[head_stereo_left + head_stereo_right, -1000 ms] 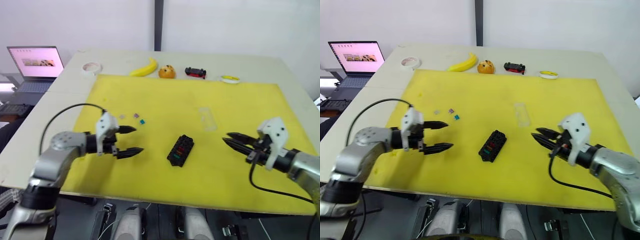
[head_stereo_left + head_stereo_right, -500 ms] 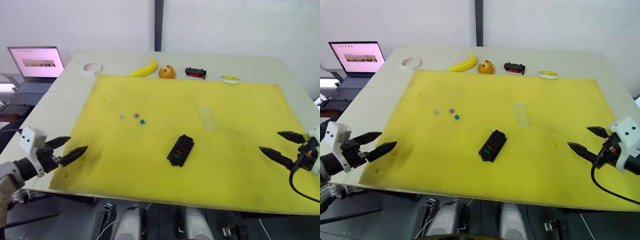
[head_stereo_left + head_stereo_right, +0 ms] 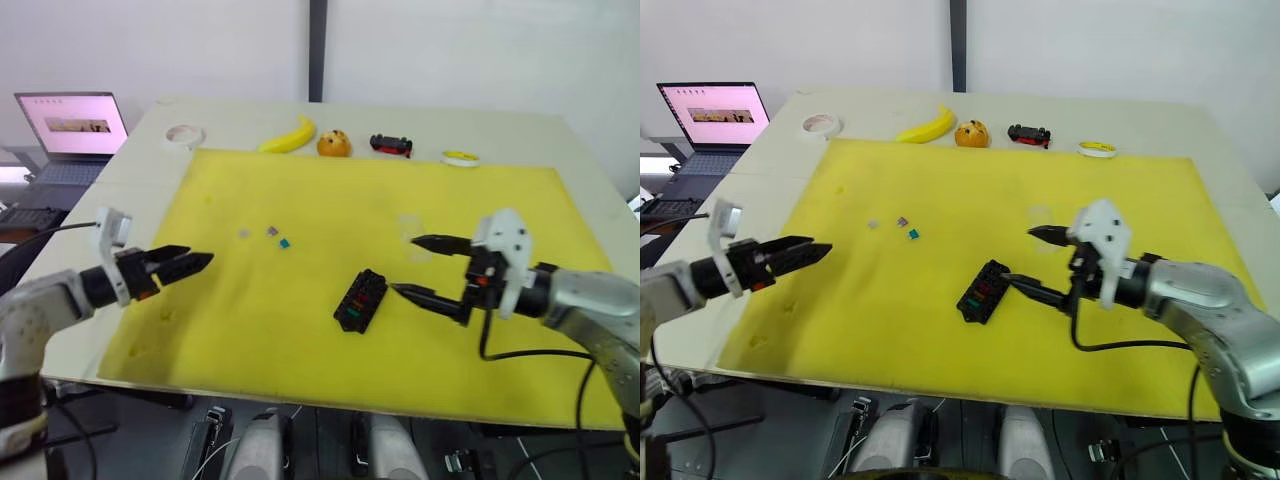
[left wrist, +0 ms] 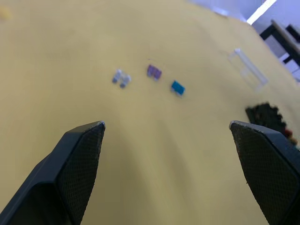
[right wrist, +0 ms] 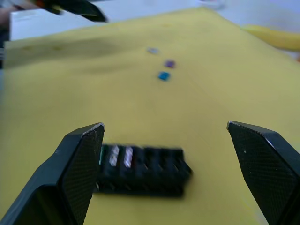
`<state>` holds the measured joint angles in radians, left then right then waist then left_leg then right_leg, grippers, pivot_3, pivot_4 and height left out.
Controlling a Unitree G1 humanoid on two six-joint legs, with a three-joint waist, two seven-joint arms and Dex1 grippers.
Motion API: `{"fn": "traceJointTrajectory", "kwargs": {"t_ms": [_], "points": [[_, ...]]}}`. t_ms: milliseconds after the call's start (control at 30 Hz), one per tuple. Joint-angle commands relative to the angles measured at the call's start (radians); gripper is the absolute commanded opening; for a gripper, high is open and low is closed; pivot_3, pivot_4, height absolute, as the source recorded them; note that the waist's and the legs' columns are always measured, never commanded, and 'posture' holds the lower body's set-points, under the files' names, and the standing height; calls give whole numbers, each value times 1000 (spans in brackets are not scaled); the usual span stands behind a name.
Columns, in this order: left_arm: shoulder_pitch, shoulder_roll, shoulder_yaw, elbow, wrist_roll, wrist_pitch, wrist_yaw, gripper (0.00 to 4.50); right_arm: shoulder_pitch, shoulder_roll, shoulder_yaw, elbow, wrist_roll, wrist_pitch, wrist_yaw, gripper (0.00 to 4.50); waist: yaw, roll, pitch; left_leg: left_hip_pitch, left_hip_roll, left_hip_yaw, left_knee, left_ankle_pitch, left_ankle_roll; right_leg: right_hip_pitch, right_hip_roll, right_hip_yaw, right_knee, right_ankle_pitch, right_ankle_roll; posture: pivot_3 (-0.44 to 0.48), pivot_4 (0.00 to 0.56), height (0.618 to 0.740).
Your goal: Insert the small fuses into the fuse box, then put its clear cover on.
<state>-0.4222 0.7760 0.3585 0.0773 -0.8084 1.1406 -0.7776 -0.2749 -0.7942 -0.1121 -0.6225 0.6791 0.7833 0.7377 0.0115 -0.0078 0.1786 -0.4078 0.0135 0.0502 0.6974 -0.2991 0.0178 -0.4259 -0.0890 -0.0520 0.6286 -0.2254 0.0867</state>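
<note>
Box (image 3: pixel 361 300) mid-mat, some fuses in it; three loose fuses (image 3: pixel 271 233) upper left; cover (image 3: pixel 413 233) beyond the box. Right gripper (image 3: pixel 425 267) wide beside box, empty. Left gripper (image 3: pixel 195 261) wide, empty, at mat's left edge.

On the mat (image 3: pixel 330 200) we find the fuse box (image 3: pixel 361 300) near the front centre, three loose fuses (image 3: pixel 272 235) behind it to the left, the clear cover (image 3: pixel 414 237) behind it to the right. Right gripper (image 3: pixel 425 268) sits just right of the box; left gripper (image 3: pixel 190 265) at the mat's left edge. Behind the mat: tape roll (image 3: pixel 184 135), banana (image 3: pixel 289 136), toy car (image 3: pixel 390 145).
</note>
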Motion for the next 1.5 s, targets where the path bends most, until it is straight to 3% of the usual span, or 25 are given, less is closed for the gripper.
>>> {"fn": "traceJointTrajectory", "kwargs": {"t_ms": [33, 167, 233, 333, 667, 967, 1500], "points": [[-102, 0, -30, 126, -2, 121, 27, 4500, -63, 30, 66, -9, -27, -4, -33, 4432, 0, 0, 0, 0, -1, 0, 0, 0, 0, -1, 0, 0, 0, 0, 0, 0, 150, 740], [-282, -48, 27, 340, -13, 264, 103, 4500, -103, 68, 140, 19, -81, -20, -57, 4432, 2, -2, 0, -1, -1, 0, 0, 0, 0, -1, 0, 0, 1, 0, 0, 0, 150, 740], [-317, -65, 12, 363, 23, 235, 134, 4500, -105, 82, 164, 27, -107, -31, -67, 4432, 1, -3, 0, -1, -1, -1, 0, 1, -1, -1, 0, -1, 1, 0, 0, 0, 150, 740], [-398, -109, 81, 474, 3, 308, 185, 4500, -89, 119, 195, 34, -142, -48, -94, 4432, -1, -4, 0, -1, -1, 0, 0, 0, -1, -1, 0, -1, 1, 0, 0, 0, 150, 740], [-408, -194, 261, 651, 7, 285, 317, 4500, -93, 182, 220, 16, -180, -35, -145, 4432, -6, -4, 0, 0, 0, -1, 0, 1, -2, -1, 0, -1, 2, 0, 0, 0, 150, 740], [-425, -257, 279, 707, 22, 245, 348, 4500, -95, 176, 209, 15, -186, -23, -144, 4432, 2, -4, -1, 0, -1, -1, 0, 2, -3, -1, -1, -1, 2, 0, 0, 0, 150, 740], [-498, -324, 202, 799, 83, 183, 315, 4500, -72, 184, 204, -19, -195, 0, -183, 4432, 31, -4, -1, 0, -6, -2, 0, 2, -3, 2, -6, -3, 2, 0, 0, 0, 150, 740]]}}
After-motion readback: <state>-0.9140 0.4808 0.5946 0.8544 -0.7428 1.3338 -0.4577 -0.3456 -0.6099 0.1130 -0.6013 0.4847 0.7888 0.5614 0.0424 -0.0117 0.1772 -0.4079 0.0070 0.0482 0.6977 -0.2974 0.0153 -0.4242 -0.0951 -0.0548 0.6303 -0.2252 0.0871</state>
